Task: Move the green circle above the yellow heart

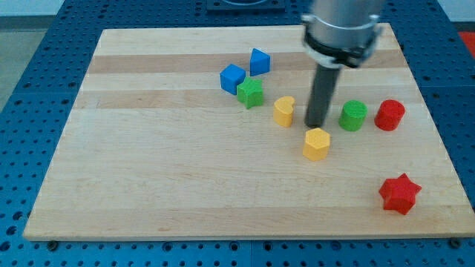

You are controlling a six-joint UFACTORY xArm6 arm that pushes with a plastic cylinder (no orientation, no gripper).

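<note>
The green circle (353,116) lies on the wooden board at the view's right. The yellow heart (283,111) lies left of it, near the board's middle. My tip (315,124) rests on the board between them, roughly midway and not touching either. A yellow hexagon (316,144) lies just below my tip.
A red circle (389,115) sits right of the green circle. A red star (399,193) lies at the lower right. A green star (251,93), a blue cube (232,78) and another blue block (259,61) cluster up and left of the heart. The board's right edge (430,126) is near.
</note>
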